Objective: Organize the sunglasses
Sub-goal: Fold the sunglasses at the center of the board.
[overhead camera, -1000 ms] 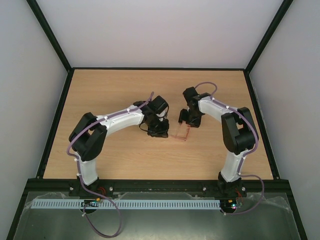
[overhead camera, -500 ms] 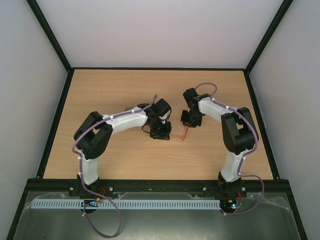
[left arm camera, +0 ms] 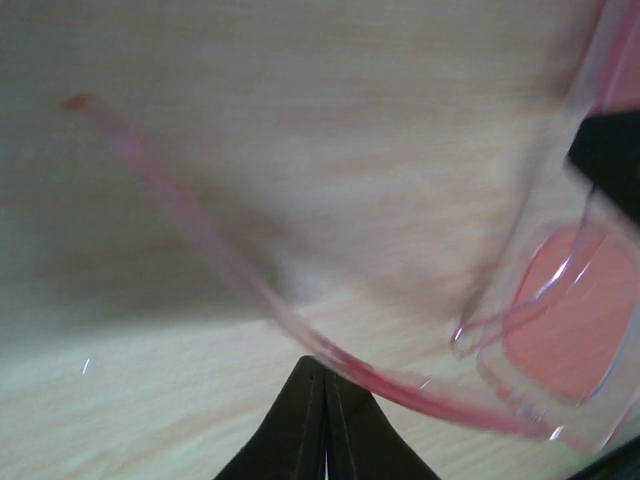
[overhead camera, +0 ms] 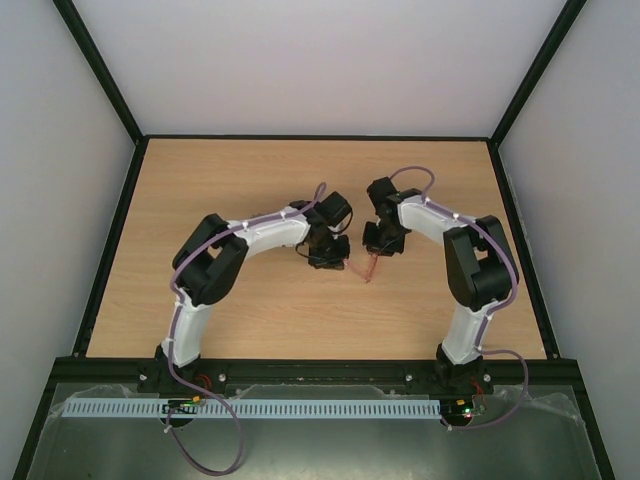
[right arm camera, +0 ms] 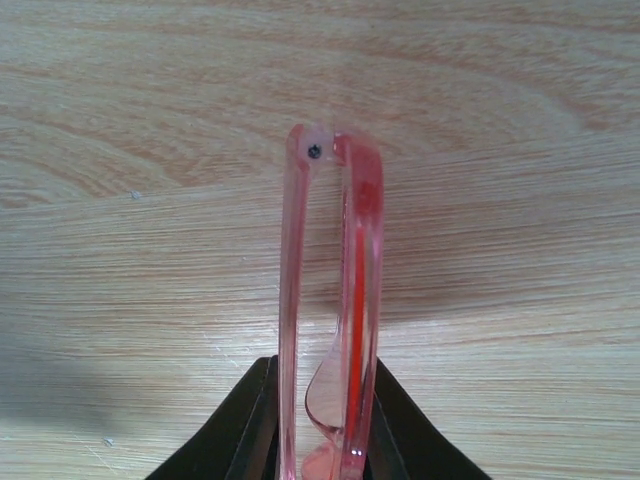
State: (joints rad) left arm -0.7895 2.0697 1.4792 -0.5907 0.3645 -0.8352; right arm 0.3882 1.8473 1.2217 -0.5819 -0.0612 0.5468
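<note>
The sunglasses (overhead camera: pixel 370 266) hang near the middle of the table (overhead camera: pixel 250 330), well apart from every edge, with open wood on all sides. The right gripper (overhead camera: pixel 378 250) clamps their frame. The left gripper (overhead camera: pixel 338 262) has its fingers together, tips at one outstretched temple arm (left arm camera: pixel 200 240).

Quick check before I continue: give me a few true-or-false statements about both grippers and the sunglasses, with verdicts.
1. The right gripper has a finger on each side of the sunglasses. True.
2. The left gripper is wide open. False: it is shut, pinching a temple arm at its tips.
3. The lenses are blue. False: they are red-orange.
4. Both grippers work near the middle of the table. True.
</note>
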